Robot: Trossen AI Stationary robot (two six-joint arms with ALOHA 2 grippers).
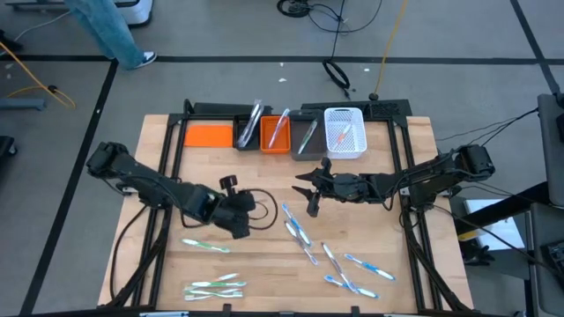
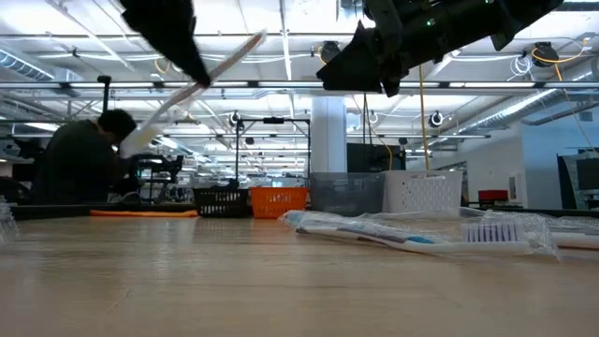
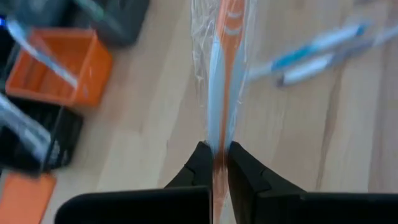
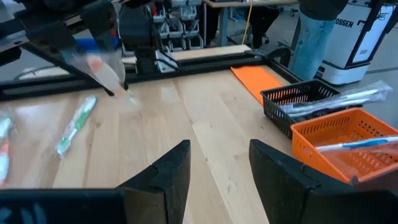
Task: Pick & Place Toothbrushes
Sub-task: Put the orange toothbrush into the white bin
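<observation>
**Wrapped orange toothbrush held aloft, short of the bins**

The left gripper point(image 3: 216, 163) is clamped narrowly on a clear-wrapped toothbrush with an orange and pale-blue handle point(image 3: 222, 74); in the low view that toothbrush point(image 2: 192, 92) hangs tilted, well above the wooden table point(image 1: 264, 264). Taking the orange mesh bin point(image 1: 277, 134) as landmark, the left gripper point(image 1: 240, 220) is on the near side of it, well apart. The right gripper point(image 1: 310, 187), fingers partly open and empty, hovers near the orange bin, just short of the white mesh basket point(image 1: 345, 132). More wrapped toothbrushes point(image 1: 304, 236) lie scattered farther from the bin, toward the table's near edge.

The grip looks to be near the middle, over slick film, so the brush could swivel or slip out. With the right arm so near the bins, the two arms might crowd each other there.
</observation>
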